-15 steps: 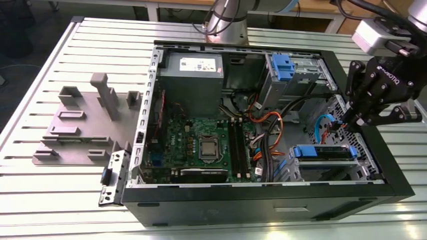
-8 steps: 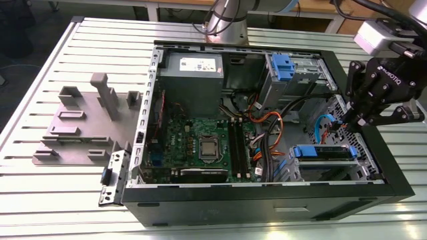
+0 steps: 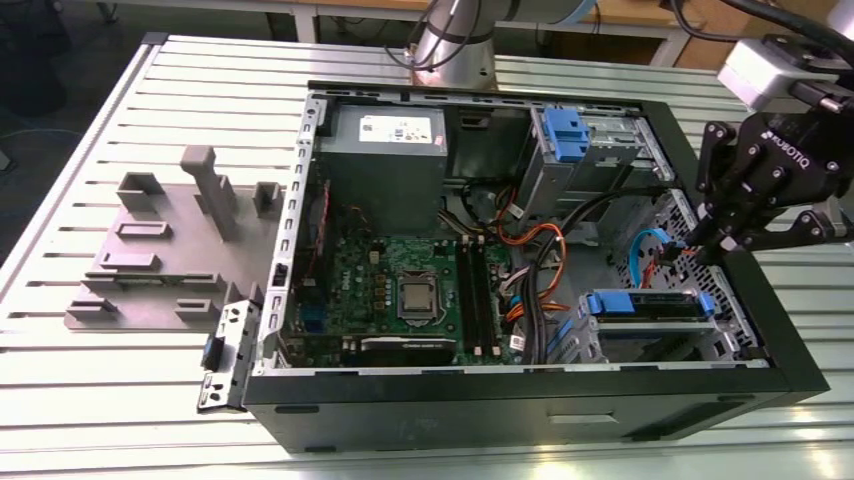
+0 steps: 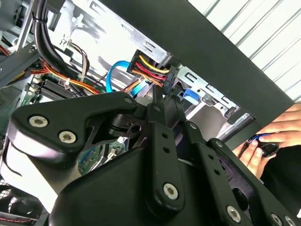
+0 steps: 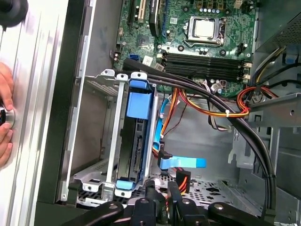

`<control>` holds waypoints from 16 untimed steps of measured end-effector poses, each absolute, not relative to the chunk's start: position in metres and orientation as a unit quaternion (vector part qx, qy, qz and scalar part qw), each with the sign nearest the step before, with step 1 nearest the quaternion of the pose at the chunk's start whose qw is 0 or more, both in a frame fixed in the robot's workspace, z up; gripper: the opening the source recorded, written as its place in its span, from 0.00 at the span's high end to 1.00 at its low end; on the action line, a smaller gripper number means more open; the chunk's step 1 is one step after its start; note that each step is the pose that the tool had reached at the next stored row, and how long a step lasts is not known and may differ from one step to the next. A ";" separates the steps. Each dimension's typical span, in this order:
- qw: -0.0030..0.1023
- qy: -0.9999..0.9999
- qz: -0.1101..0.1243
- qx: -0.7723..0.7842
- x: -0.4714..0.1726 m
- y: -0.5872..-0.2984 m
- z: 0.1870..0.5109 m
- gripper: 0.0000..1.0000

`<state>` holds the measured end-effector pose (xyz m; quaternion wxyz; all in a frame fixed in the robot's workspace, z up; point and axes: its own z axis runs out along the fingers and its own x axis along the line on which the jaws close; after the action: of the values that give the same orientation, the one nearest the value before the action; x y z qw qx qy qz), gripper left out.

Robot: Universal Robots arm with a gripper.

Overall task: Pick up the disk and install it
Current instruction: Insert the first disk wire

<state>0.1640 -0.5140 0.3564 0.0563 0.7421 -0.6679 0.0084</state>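
The disk point(image 5: 135, 141) sits slotted in the case's drive cage point(image 5: 96, 84) (blue carrier showing); just beside it the gripper point(image 3: 707, 245) hangs slightly open, empty.

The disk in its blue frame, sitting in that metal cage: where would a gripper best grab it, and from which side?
Probably by the blue carrier along its exposed narrow edge, coming straight in through the case's open side. The disk stands on edge in the metal cage, whose walls cover its flat faces, so only that edge is free. The blue cable lies close beside it and should be avoided.
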 end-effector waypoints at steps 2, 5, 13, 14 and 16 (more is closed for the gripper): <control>0.059 -0.668 0.008 0.742 0.166 -0.514 0.356 0.75; 0.061 -0.667 0.007 0.742 0.169 -0.513 0.355 0.75; 0.069 -0.666 0.004 0.742 0.176 -0.511 0.353 0.75; 0.071 -0.666 0.003 0.742 0.177 -0.510 0.353 0.75; 0.073 -0.666 0.002 0.742 0.178 -0.510 0.353 0.75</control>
<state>0.1779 -0.5096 0.3527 0.0728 0.7424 -0.6660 0.0021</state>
